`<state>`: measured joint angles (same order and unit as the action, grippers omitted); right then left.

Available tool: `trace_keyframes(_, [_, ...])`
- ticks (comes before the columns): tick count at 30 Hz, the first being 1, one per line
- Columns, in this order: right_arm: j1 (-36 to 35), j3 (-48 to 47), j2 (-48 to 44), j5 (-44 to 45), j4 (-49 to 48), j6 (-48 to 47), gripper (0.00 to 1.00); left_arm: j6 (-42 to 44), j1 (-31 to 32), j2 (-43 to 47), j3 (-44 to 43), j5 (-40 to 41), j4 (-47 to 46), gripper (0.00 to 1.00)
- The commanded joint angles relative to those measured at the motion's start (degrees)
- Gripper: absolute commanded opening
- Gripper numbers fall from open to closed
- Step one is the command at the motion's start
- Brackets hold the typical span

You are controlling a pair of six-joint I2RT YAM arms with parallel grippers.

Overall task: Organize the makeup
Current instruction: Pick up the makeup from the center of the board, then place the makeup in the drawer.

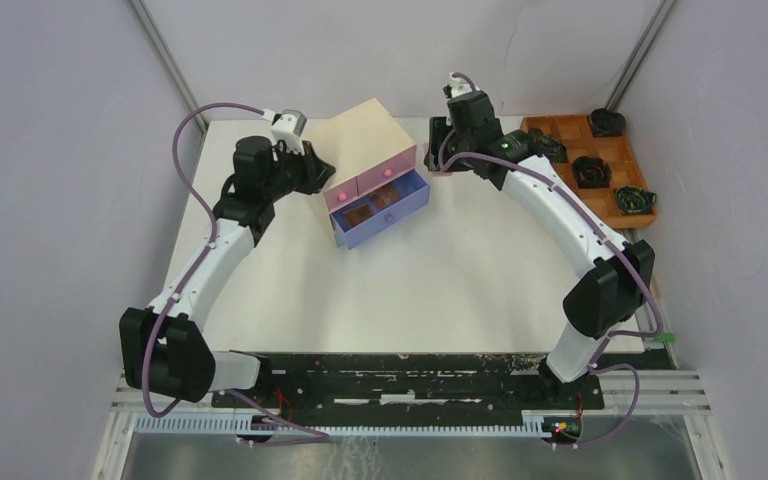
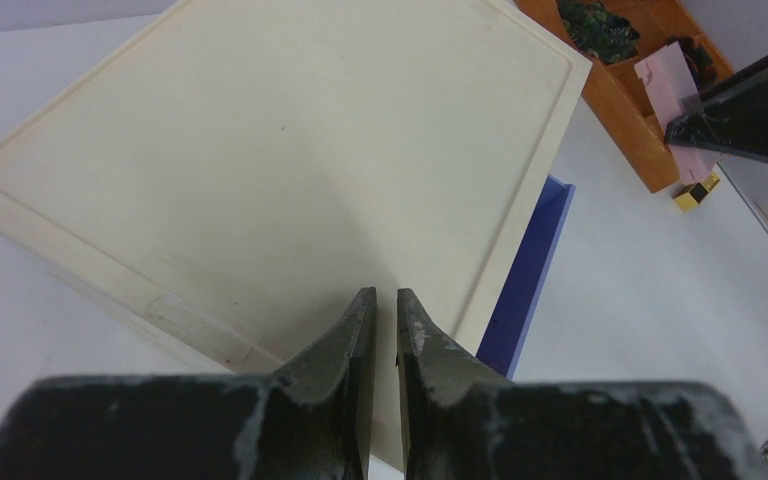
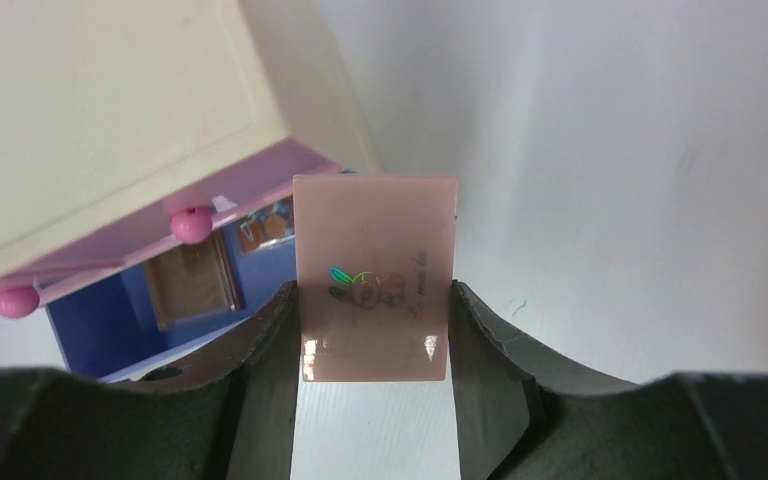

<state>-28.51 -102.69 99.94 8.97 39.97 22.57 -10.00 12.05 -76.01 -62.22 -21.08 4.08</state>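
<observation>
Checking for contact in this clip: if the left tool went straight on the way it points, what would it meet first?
The pale flat panel of the wooden drawer chest, which fills the left wrist view just beyond the left tool; how near it is, I cannot tell.

The chest of drawers (image 1: 365, 145) stands at the back of the table (image 1: 460, 290), left of centre; its lower drawer (image 1: 400, 210) juts forward with palettes (image 1: 360, 213) inside; the grid tray (image 1: 545, 128) lies at the back right, with coiled objects (image 1: 592, 170) in its compartments; between chest and tray, a flat case (image 3: 375, 230) sits between the fingers of the right gripper (image 3: 372, 298).
</observation>
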Motion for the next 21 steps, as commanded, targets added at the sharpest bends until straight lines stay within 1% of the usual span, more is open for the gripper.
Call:
trace_keyframes(1, [-1.7,5.6,-4.8,-2.6,-6.1,3.1,0.01,-0.3,-0.4,-0.2,1.3,-0.5,1.6,0.2])
trace_keyframes(6, [-4.8,12.8,-7.9,-3.5,-13.1,7.1,0.01,-0.6,-0.5,-0.3,1.5,-0.9,1.4,0.2])
trace_keyframes(12, [-7.9,14.7,-7.6,-2.7,-17.6,9.2,0.01,-0.5,-0.5,-0.1,1.4,-1.0,1.6,0.2])
trace_keyframes(17, [-9.5,18.7,-7.7,-2.8,-26.0,13.0,0.01,-0.5,-0.5,0.2,1.6,-0.9,1.6,0.2])
trace_keyframes(21, [-11.6,22.9,-7.8,-1.8,-34.7,14.8,0.01,-0.5,-0.6,0.4,1.7,-0.8,1.5,0.2])
